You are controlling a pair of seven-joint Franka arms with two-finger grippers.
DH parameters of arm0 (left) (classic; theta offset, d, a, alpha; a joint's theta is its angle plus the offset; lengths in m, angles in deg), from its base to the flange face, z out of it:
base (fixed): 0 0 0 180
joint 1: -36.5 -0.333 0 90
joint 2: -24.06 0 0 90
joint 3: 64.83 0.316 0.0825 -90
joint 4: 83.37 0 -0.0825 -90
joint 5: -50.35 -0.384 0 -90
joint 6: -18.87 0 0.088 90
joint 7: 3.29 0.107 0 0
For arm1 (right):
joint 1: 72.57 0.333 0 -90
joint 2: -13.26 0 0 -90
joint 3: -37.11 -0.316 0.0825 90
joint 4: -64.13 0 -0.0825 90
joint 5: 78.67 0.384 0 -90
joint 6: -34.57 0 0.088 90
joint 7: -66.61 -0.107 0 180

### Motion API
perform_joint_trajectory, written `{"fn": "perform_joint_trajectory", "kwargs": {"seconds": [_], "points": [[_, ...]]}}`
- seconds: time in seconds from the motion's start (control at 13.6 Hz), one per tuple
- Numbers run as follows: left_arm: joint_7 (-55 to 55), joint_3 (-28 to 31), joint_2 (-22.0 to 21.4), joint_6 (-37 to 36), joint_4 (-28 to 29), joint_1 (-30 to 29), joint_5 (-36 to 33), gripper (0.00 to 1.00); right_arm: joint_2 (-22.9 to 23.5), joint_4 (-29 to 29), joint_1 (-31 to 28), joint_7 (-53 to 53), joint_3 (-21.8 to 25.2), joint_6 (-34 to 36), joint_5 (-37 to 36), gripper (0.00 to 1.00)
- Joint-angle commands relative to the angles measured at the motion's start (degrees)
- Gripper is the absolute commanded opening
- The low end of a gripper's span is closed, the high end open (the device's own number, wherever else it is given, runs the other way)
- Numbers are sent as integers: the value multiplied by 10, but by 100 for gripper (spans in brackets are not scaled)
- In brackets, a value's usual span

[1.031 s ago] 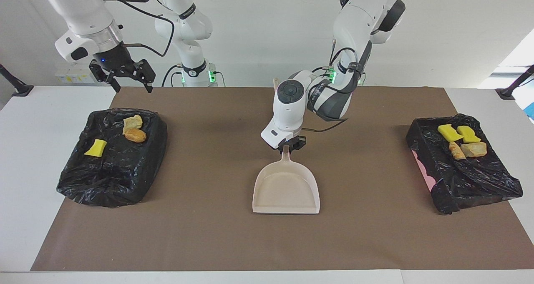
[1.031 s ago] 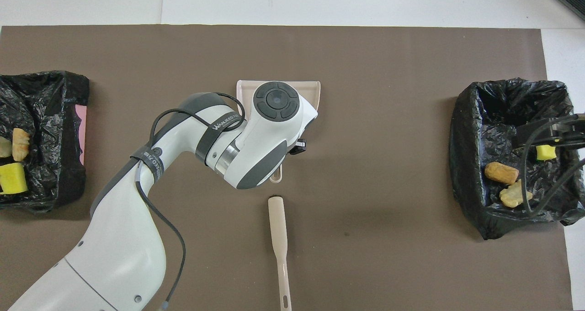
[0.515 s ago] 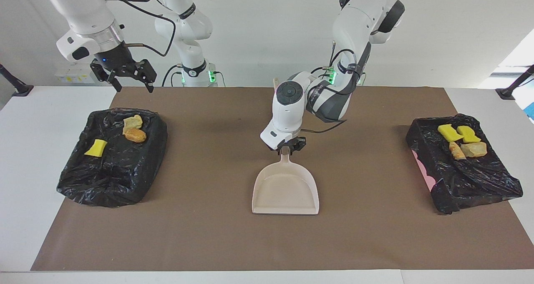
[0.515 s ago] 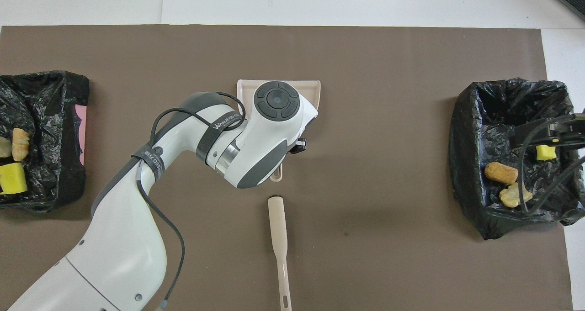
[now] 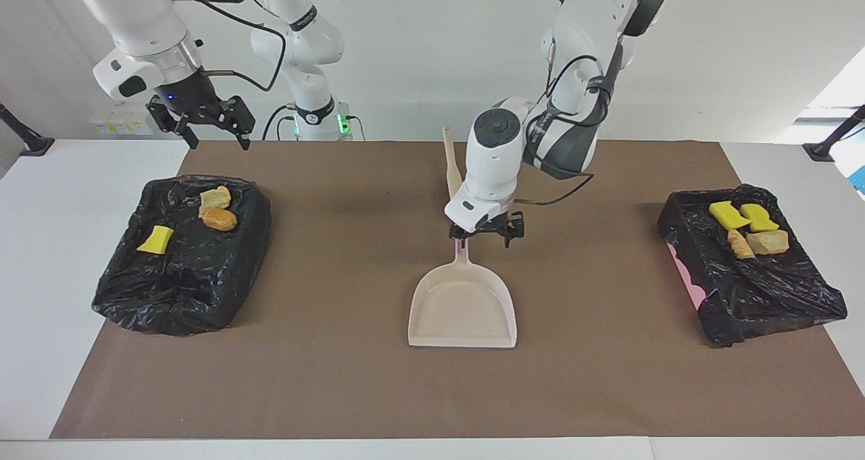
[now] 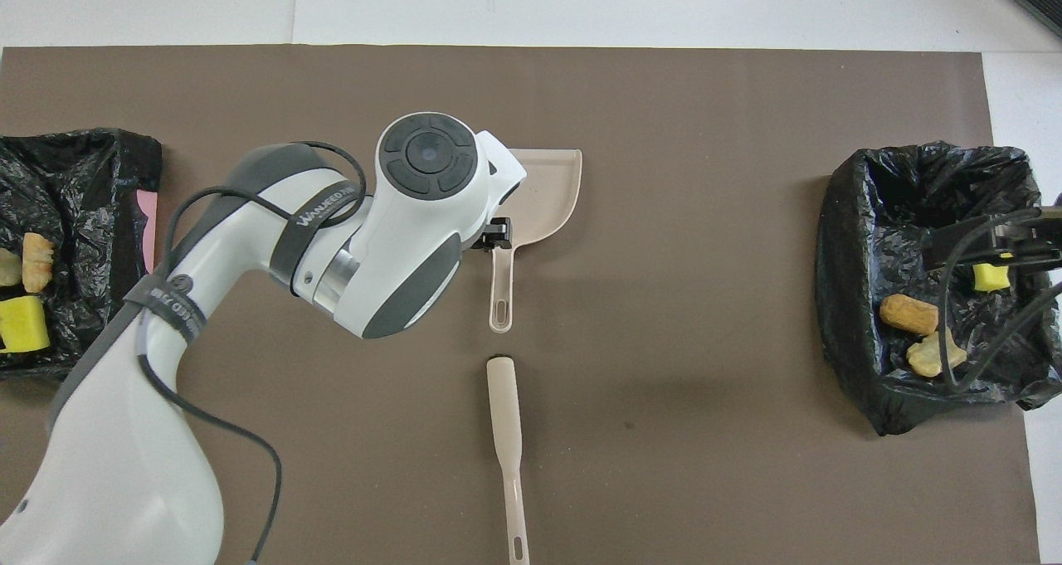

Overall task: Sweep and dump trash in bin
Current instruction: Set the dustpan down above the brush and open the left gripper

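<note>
The beige dustpan lies flat mid-mat, handle pointing toward the robots. My left gripper hangs open just over the handle's end, shifted toward the left arm's end, holding nothing; in the overhead view its wrist hides most of it. The trash lies in two black-bagged bins. A yellow sponge bit and two bread chunks sit in the bin at the right arm's end. Yellow bits and bread chunks lie in the other bin. My right gripper waits open over the first bin.
The beige brush lies on the brown mat, nearer to the robots than the dustpan and in line with its handle. White tabletop borders the mat on all sides but the robots' side. A pink edge shows under the bag of the bin at the left arm's end.
My left gripper has opened and let go of the dustpan handle, then lifted and shifted toward the left arm's end. The dustpan stays flat on the mat. The right arm has barely moved.
</note>
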Motion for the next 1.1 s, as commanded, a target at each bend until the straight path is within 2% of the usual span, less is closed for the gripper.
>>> {"fn": "perform_joint_trajectory", "kwargs": {"seconds": [0.0,0.15,0.44,0.74,0.88,1.03], "points": [[67,46,-102,-1,85,-4,27,100,-10,6,-2,-9,-2,4,4,100],[177,109,-175,-14,127,-4,98,100,-9,6,-2,-10,-1,4,4,100],[287,174,-239,-80,128,-6,121,100,-9,6,-2,-9,-2,4,3,100],[378,172,-266,-160,75,-83,120,100,-9,6,-2,-9,-2,4,4,100],[429,180,-260,-221,5,-89,113,100,-10,6,-2,-10,-2,4,4,100],[435,172,-247,-253,-26,-119,120,100,-10,6,-2,-9,-2,4,4,100]]}}
